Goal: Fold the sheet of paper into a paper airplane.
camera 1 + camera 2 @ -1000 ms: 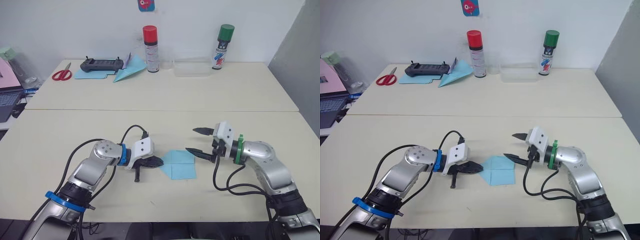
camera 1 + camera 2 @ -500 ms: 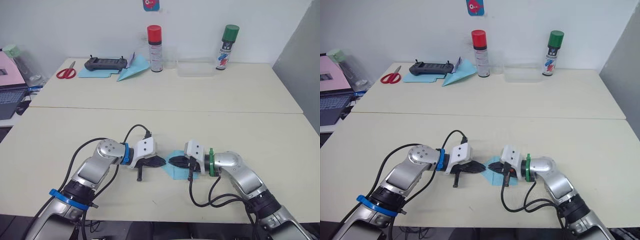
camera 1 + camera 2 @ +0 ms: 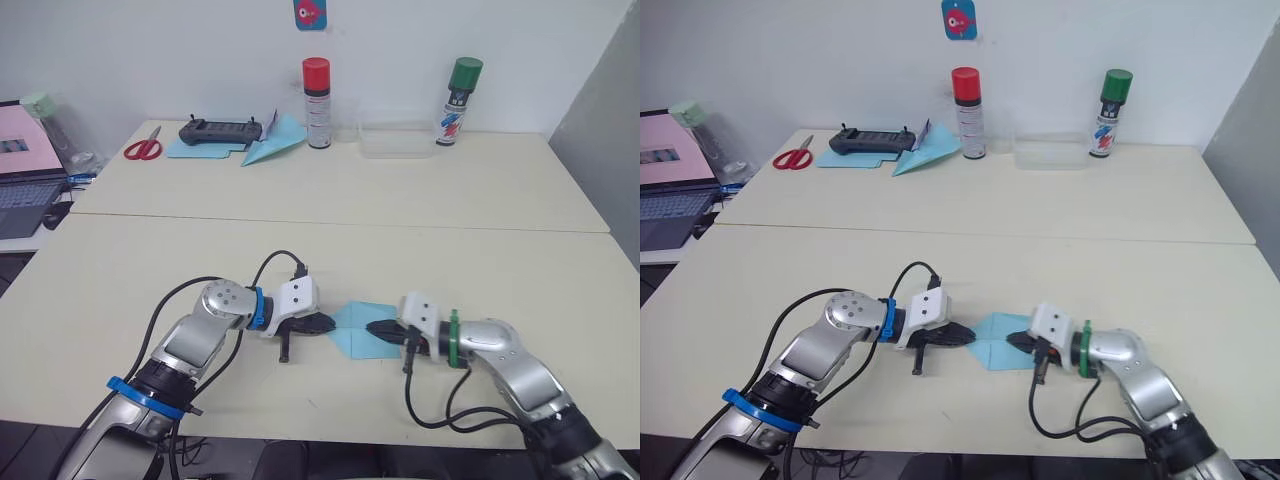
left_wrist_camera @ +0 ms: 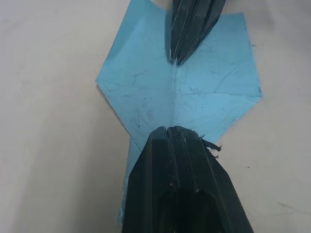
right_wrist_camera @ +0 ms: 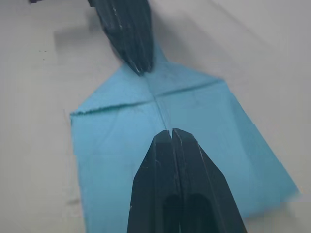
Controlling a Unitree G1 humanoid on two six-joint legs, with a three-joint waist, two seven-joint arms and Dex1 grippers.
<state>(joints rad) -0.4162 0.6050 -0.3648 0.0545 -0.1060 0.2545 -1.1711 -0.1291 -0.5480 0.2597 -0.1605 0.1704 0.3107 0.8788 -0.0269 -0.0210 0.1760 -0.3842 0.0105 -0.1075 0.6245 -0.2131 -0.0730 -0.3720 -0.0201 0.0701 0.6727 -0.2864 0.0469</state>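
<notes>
Beige tabletop (image 3: pixel 470 250), sheet of paper (image 3: pixel 362 328) flat at centre with nose corners folded, pinned from 9 o'clock by closed left gripper (image 3: pixel 322 325) and from 3 o'clock by closed right gripper (image 3: pixel 378 328); centre fold and wings apparently still pending.

The left pincer (image 4: pixel 171 130) covers the sheet of paper's (image 4: pixel 204 92) pointed tip.

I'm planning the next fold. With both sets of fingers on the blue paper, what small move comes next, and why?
Probably slide the right gripper back along the centre crease to flatten it. The sheet of paper lies flat with its nose folded, both grippers shut on that crease, the left gripper pinning the pointed end.
</notes>
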